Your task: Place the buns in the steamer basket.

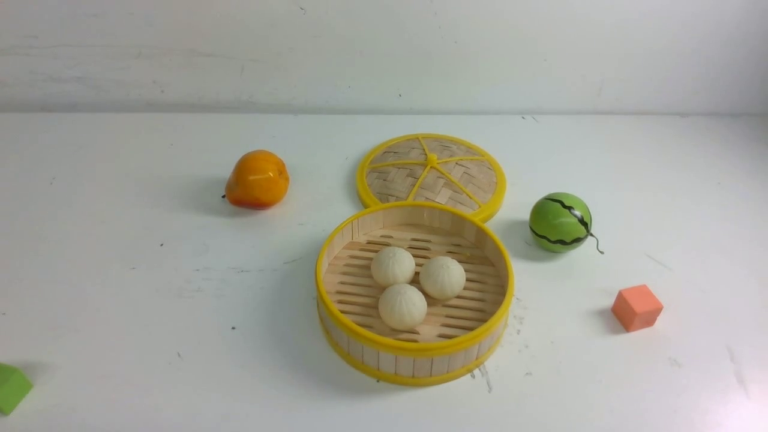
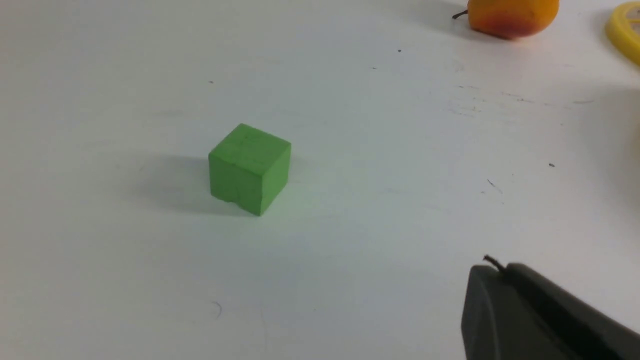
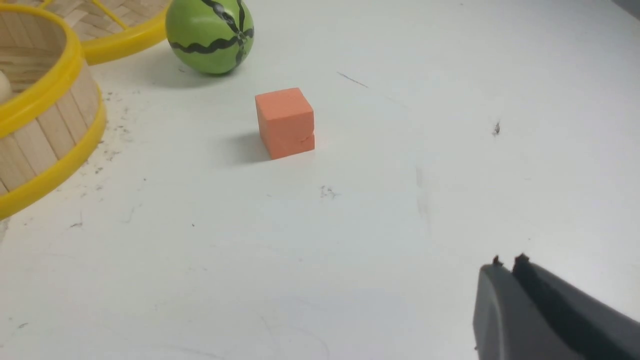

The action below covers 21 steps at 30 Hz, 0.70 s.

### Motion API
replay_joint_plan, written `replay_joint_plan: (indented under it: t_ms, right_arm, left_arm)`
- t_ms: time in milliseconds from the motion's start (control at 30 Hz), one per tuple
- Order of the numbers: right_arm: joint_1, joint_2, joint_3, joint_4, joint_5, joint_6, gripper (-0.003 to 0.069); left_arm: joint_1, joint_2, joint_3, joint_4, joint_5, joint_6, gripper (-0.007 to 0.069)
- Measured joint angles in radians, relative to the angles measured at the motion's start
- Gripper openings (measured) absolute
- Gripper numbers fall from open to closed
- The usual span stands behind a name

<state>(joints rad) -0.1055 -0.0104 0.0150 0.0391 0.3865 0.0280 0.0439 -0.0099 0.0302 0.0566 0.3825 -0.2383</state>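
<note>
Three cream-white buns (image 1: 393, 266) (image 1: 442, 277) (image 1: 402, 306) lie close together on the slatted floor of the steamer basket (image 1: 414, 349), in the middle of the table. The basket's wall and yellow rim also show in the right wrist view (image 3: 37, 107). Neither arm shows in the front view. My left gripper (image 2: 500, 270) is shut and empty, above bare table near a green cube. My right gripper (image 3: 506, 265) is slightly open and empty, above bare table to the right of the basket.
The woven yellow-spoked lid (image 1: 432, 174) lies flat behind the basket. An orange fruit (image 1: 257, 179) is at back left, a green watermelon ball (image 1: 560, 222) and an orange cube (image 1: 636, 307) on the right, a green cube (image 1: 12, 388) at front left.
</note>
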Motion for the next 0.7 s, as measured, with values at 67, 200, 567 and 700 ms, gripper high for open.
replay_joint_plan:
  t_ms: [67, 200, 567, 700]
  right_arm:
    - [0.000, 0.000, 0.000, 0.000, 0.000, 0.000, 0.0034]
    - [0.000, 0.000, 0.000, 0.000, 0.000, 0.000, 0.0038]
    - [0.000, 0.000, 0.000, 0.000, 0.000, 0.003, 0.0056]
    - [0.000, 0.000, 0.000, 0.000, 0.000, 0.004, 0.0062]
  left_arm:
    - [0.000, 0.000, 0.000, 0.000, 0.000, 0.001, -0.0014]
    - [0.000, 0.000, 0.000, -0.001, -0.001, 0.002, -0.0014]
    - [0.000, 0.000, 0.000, -0.001, -0.002, 0.002, -0.0014]
    - [0.000, 0.000, 0.000, -0.001, -0.002, 0.002, -0.0014]
